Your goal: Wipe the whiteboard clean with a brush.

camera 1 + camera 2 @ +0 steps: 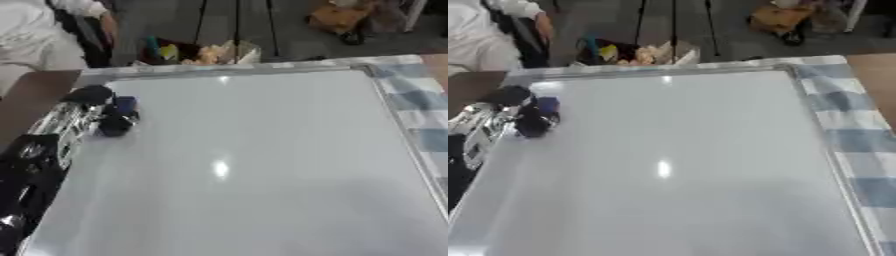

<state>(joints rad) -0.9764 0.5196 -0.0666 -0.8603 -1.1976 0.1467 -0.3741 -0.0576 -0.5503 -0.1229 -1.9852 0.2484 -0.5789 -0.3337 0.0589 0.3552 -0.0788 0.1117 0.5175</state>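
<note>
White, unmarked whiteboard (262,165) fills the view; left hand (109,117) at its far-left edge grips a blue brush (125,104), fingers curled.

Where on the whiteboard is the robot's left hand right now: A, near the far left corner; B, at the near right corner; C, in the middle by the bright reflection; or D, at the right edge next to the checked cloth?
A: the left hand sits over the whiteboard close to its far left corner, with a small blue thing at it, far from the centre glare.
</note>
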